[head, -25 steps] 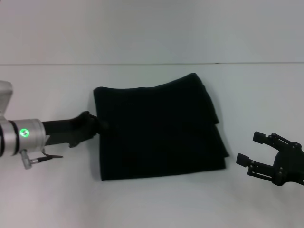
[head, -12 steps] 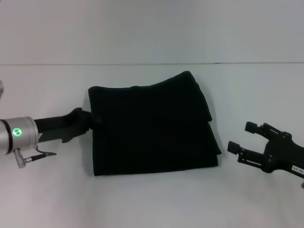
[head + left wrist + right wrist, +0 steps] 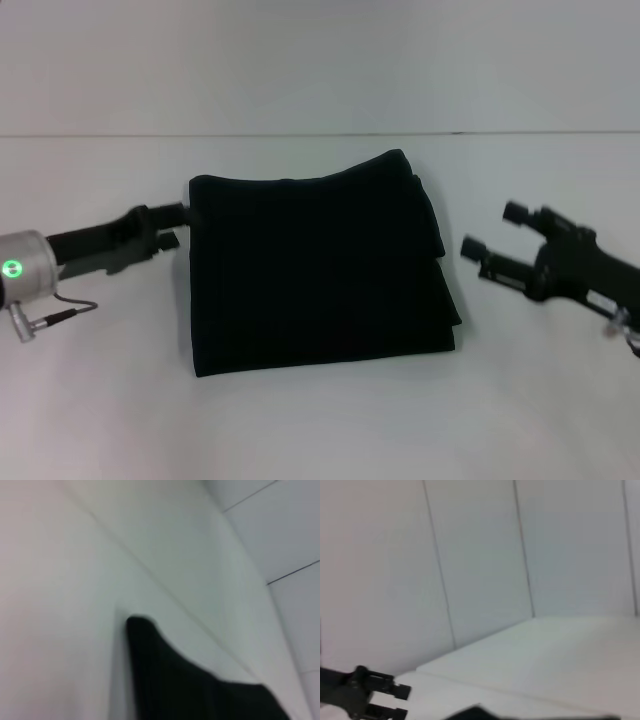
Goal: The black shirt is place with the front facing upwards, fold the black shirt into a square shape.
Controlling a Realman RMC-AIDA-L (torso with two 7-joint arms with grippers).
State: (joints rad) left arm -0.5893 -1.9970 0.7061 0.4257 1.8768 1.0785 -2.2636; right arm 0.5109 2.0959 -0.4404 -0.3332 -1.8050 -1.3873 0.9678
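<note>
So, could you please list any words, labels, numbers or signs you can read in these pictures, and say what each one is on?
None can be read.
The black shirt lies folded on the table with only plain black cloth showing; no lettering or neck label is visible.
The left gripper and right gripper carry no readable marking.

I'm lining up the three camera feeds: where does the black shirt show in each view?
Head view: black shirt, folded, centre of the table.
Left wrist view: a dark corner at the picture's lower edge.
Right wrist view: only a thin dark sliver at the bottom edge.
Shared landmark: the white table.
</note>
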